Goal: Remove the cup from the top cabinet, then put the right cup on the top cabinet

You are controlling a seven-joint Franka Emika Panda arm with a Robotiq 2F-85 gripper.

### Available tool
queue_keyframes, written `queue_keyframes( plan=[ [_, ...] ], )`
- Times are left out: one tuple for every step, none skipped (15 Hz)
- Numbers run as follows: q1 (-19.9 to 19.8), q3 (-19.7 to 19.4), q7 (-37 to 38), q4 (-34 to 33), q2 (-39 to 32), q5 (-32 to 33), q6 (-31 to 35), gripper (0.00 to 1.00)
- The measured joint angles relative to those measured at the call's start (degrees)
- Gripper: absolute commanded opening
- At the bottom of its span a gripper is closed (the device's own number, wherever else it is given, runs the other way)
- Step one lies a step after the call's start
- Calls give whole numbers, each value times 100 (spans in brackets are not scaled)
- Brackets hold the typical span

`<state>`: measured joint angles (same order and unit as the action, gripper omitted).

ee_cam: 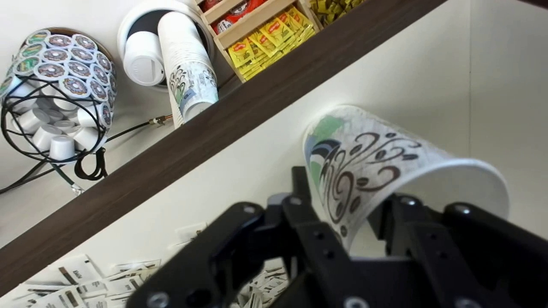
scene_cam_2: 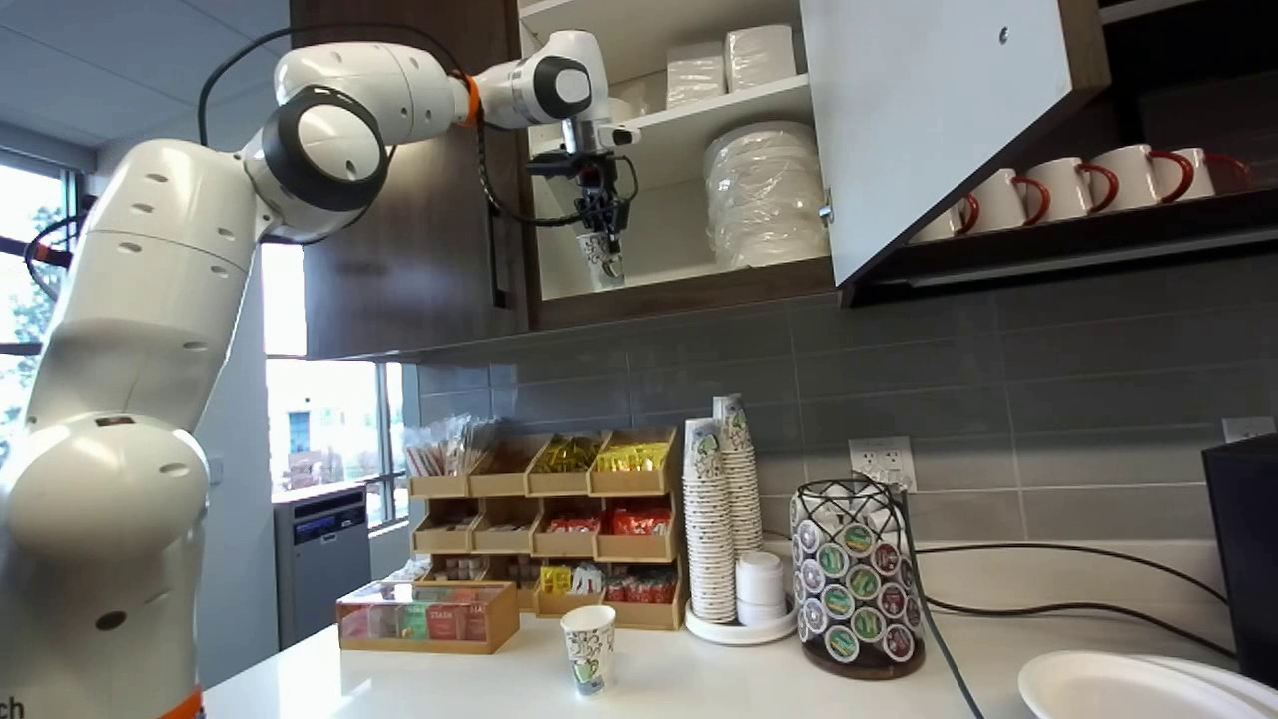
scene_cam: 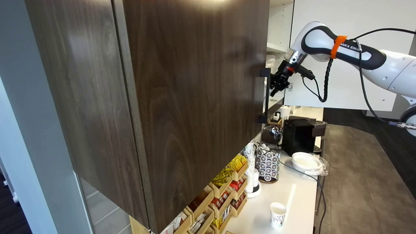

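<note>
A paper cup with a printed swirl pattern (ee_cam: 364,158) is between my fingers in the wrist view, mouth toward the lower right. In an exterior view the same cup (scene_cam_2: 601,262) is just above the floor of the top cabinet (scene_cam_2: 689,274), near its front edge, slightly tilted. My gripper (ee_cam: 340,192) points down over it with fingers partly apart; whether they press on the cup I cannot tell. The gripper also shows in both exterior views (scene_cam: 274,91) (scene_cam_2: 611,245). A like paper cup (scene_cam_2: 589,644) stands upright on the counter (scene_cam: 260,217). Which one is the right cup I cannot tell.
The cabinet's open white-backed door (scene_cam_2: 919,120) stands to one side, its brown front with bar handle (scene_cam: 195,97) to the other. Wrapped plates (scene_cam_2: 764,190) stand inside, and white packets (ee_cam: 68,278) lie in it. Below are a pod basket (scene_cam_2: 859,589), stacked cups (scene_cam_2: 711,539) and a rack (scene_cam_2: 539,544).
</note>
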<state>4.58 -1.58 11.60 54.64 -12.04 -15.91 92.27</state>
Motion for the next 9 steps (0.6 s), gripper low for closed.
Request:
queue_keyframes(
  plan=[
    [6,0,9,-66,-48,0,-11,76],
    [10,0,14,-127,-91,0,-11,83],
    [14,0,17,-194,-132,0,-11,89],
    [16,0,17,-253,-166,0,-11,98],
    [19,0,17,-320,-192,0,-11,100],
    [19,0,16,-386,-209,0,-11,100],
    [18,-1,15,-449,-213,0,-10,100],
    [14,-4,13,-514,-214,0,-5,100],
    [0,-9,5,-570,-208,0,2,100]
  ],
)
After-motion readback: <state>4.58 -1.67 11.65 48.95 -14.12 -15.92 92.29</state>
